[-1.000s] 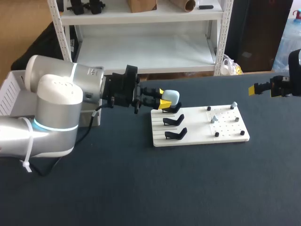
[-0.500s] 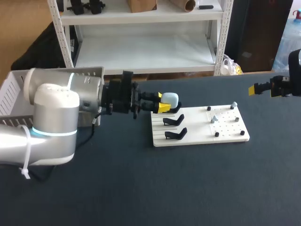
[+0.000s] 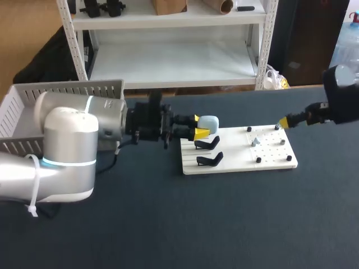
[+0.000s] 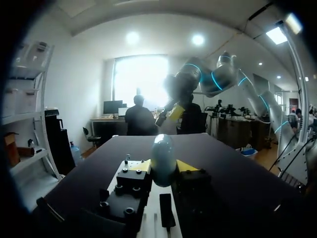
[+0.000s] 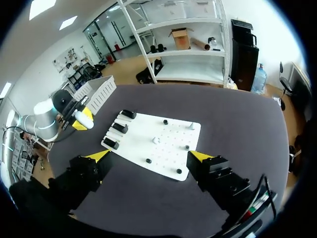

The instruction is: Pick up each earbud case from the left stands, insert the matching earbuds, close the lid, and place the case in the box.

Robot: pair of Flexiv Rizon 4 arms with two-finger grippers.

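early on: left gripper (image 3: 196,128) clamps an earbud case (image 3: 208,121) just above the white board (image 3: 235,162)'s stands (image 3: 206,143). right gripper (image 5: 148,155) gapes open near the board. the earbuds (image 3: 255,141), closing and the box (image 3: 22,112) likely remain.

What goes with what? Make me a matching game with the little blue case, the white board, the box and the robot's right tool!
1 earbud case
2 white board
3 box
4 right tool

A open, empty
B light blue, gripped by the left tool
C carries black stands
D white, slatted walls

Pairs: 1-B, 2-C, 3-D, 4-A
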